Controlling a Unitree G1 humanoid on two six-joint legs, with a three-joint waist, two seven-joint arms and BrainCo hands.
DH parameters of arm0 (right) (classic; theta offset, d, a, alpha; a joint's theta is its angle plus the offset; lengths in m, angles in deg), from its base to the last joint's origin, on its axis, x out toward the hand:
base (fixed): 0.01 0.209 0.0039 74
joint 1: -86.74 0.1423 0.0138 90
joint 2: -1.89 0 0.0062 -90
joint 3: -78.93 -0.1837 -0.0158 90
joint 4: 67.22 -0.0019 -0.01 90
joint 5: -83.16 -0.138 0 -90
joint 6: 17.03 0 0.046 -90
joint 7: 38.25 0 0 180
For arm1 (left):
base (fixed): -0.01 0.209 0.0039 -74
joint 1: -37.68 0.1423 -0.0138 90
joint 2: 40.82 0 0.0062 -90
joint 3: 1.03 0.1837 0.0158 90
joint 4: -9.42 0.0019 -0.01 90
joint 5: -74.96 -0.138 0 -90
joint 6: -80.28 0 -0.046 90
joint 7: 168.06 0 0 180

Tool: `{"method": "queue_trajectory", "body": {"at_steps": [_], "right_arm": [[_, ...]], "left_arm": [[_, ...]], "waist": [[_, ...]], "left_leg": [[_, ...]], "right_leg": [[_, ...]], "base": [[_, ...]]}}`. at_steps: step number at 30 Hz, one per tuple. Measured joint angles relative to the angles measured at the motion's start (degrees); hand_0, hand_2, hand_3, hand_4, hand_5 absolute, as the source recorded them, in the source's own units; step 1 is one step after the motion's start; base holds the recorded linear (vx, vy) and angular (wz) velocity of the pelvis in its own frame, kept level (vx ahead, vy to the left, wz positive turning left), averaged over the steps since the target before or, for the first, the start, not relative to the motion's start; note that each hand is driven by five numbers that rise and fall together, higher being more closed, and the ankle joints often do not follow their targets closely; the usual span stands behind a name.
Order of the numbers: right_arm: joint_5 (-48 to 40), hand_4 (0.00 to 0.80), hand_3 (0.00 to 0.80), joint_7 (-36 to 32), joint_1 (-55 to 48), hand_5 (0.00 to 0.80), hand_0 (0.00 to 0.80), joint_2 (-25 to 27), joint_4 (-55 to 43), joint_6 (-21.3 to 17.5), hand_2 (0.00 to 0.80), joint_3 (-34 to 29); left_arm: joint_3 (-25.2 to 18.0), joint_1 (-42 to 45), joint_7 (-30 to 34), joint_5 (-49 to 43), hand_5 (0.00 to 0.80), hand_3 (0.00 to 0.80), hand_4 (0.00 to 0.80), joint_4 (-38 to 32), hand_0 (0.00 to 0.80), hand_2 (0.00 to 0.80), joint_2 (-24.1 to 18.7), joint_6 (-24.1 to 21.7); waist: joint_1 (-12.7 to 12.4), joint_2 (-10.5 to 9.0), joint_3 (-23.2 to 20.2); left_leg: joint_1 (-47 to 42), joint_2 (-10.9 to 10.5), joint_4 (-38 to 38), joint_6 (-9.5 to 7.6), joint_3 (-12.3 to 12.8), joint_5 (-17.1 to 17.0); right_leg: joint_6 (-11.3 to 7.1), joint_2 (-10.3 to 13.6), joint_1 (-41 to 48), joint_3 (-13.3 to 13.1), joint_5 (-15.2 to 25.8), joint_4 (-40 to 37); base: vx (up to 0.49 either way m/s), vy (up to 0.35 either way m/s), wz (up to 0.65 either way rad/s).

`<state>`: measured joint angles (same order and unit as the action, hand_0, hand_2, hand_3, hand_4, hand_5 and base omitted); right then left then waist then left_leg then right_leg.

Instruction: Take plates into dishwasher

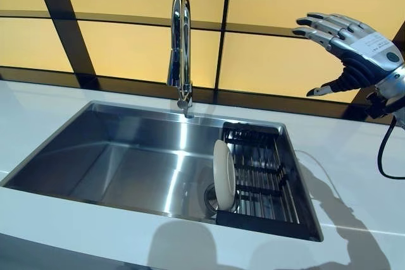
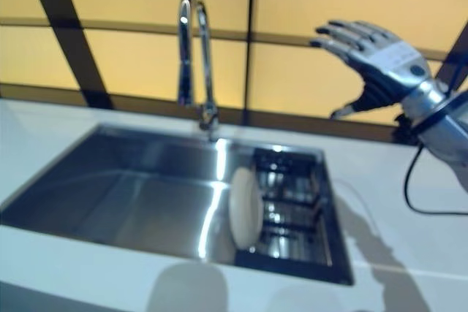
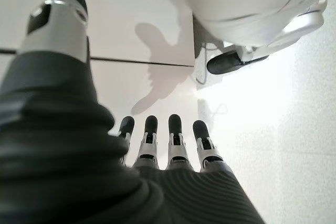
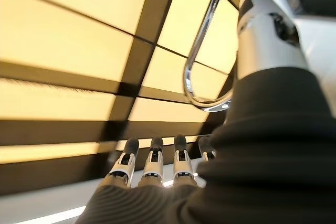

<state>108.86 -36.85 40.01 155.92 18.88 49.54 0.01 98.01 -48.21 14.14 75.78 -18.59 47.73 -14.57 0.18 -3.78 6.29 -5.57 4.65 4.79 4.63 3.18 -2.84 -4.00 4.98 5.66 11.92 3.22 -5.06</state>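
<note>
I am holding my right robot hand open and empty above the tabletop, the plate standing ungrasped in the sink rack.

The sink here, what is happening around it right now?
Nothing is being held yet. One white plate stands on edge in a black rack at the right end of the steel sink, below the tap. The right hand is raised above the counter to the right of the sink, fingers spread and empty. The left hand shows only in its wrist view, open and holding nothing.
</note>
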Motion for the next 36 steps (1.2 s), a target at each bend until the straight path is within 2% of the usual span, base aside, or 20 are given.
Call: {"method": "queue_trajectory", "body": {"at_steps": [3, 4, 7, 8, 10, 14, 21, 26, 30, 36], "right_arm": [[7.4, 0.0, 0.0, 1.7, 4.8, 0.0, 0.0, 2.0, -0.5, -4.3, 0.0, 4.6], [10.7, 0.0, 0.0, 2.3, 9.6, 0.0, 0.0, 2.0, -0.5, -5.5, 0.0, 9.6], [14.7, 0.0, 0.0, 2.9, 17.8, 0.0, 0.0, 1.7, -2.0, -9.0, 0.0, 17.2], [14.9, 0.0, 0.0, 2.8, 19.5, 0.0, 0.0, 1.7, -2.3, -9.6, 0.0, 18.7], [14.8, 0.0, 0.0, 1.3, 28.0, 0.0, 0.0, 1.2, -3.1, -11.9, 0.0, 26.6], [13.1, 0.0, 0.0, -3.7, 35.9, 0.0, 0.0, -2.2, -3.8, -13.7, 0.0, 33.7], [5.6, 0.0, 0.0, -16.7, 37.8, 0.0, 0.0, -10.6, -4.2, -15.7, 0.0, 38.3], [2.7, 0.0, 0.0, -23.5, 36.9, 0.0, 0.0, -14.7, -4.2, -16.3, 0.0, 39.1], [-0.4, 0.0, 0.0, -26.7, 35.0, 0.0, 0.0, -15.5, -4.2, -16.8, 0.0, 39.2], [-3.9, 0.0, 0.0, -29.3, 29.4, 0.0, 0.0, -16.4, -3.8, -17.1, 0.0, 39.1]], "left_arm": [[1.1, 0.0, 0.0, 0.0, 0.0, 0.0, 0.0, -0.1, 0.0, 0.0, -1.1, 0.3], [1.3, 0.1, 0.0, 0.1, 0.0, 0.0, 0.0, 0.0, 0.0, 0.0, -1.5, 0.6], [2.1, 0.1, -0.1, 0.1, 0.0, 0.0, 0.0, -0.1, 0.0, 0.0, -2.7, 0.8], [2.1, 0.1, -0.1, 0.1, 0.0, 0.0, 0.0, -0.1, 0.0, 0.0, -2.8, 0.9], [2.3, 0.0, 0.0, 0.1, 0.0, 0.0, 0.0, -0.5, 0.0, 0.0, -3.1, 1.5], [3.4, 0.5, 0.2, 0.1, 0.0, 0.0, 0.0, -0.5, 0.0, 0.0, -3.6, 1.9], [4.5, 1.9, 0.6, 0.0, 0.0, 0.0, 0.0, -2.5, 0.0, 0.0, -3.6, 2.3], [5.2, 2.2, 0.7, 0.0, 0.0, 0.0, 0.0, -2.5, 0.0, 0.0, -3.6, 3.3], [5.6, 2.2, 0.8, 0.0, 0.0, 0.0, 0.0, -2.5, 0.0, 0.0, -3.5, 3.3], [5.6, 2.4, 0.9, 0.0, 0.0, 0.0, 0.0, -2.5, 0.0, 0.0, -3.5, 3.2]], "waist": [[-1.0, -1.33, -0.9], [-1.1, -1.73, -1.1], [-1.7, -2.87, -1.9], [-2.4, -3.06, -2.0], [-2.9, -3.37, -2.3], [-4.5, -3.74, -2.6], [-7.3, -3.35, -3.5], [-7.7, -2.62, -3.9], [-9.0, -2.22, -3.9], [-9.4, -2.09, -3.9]], "left_leg": [[0.0, 0.1, 0.0, 0.01, 0.0, 0.0], [0.1, 0.0, 0.0, 0.01, 0.1, 0.0], [0.2, -0.1, 0.0, 0.01, 0.0, 0.0], [0.2, -0.1, 0.0, 0.01, 0.0, 0.0], [0.0, -0.2, 0.0, 0.0, -0.1, 0.0], [-0.1, -0.5, 0.0, 0.01, -0.3, 0.0], [0.3, -0.6, 0.0, 0.15, -0.9, 0.0], [0.2, -0.7, -0.1, 0.08, -1.9, -0.3], [0.2, -0.7, -0.2, 0.2, -2.5, -0.3], [0.2, -0.7, -0.4, 0.29, -3.4, -0.4]], "right_leg": [[0.01, 0.0, 0.0, 0.0, 0.0, 0.0], [0.0, 0.0, 0.1, 0.1, 0.0, 0.0], [0.0, 0.2, 0.1, 0.2, 0.0, 0.0], [0.0, 0.2, 0.1, 0.2, 0.0, 0.0], [0.0, 0.2, 0.1, 0.2, 0.0, 0.0], [0.0, 0.3, 0.3, 0.5, 0.0, 0.0], [0.07, 0.5, 0.7, 1.3, -0.1, 0.0], [0.08, 0.5, 1.0, 2.2, -0.3, 0.0], [0.14, 0.4, 1.3, 2.8, -0.4, 0.0], [0.08, 0.4, 2.0, 3.8, -0.7, 0.0]], "base": [[0.0, 0.0, 0.0], [0.03, -0.009, 0.01], [0.011, 0.001, 0.01], [0.031, -0.001, 0.0], [0.018, 0.001, 0.01], [0.028, 0.012, 0.03], [0.018, 0.024, 0.05], [0.015, 0.006, 0.09], [0.021, 0.008, 0.09], [0.005, 0.008, 0.08]]}}
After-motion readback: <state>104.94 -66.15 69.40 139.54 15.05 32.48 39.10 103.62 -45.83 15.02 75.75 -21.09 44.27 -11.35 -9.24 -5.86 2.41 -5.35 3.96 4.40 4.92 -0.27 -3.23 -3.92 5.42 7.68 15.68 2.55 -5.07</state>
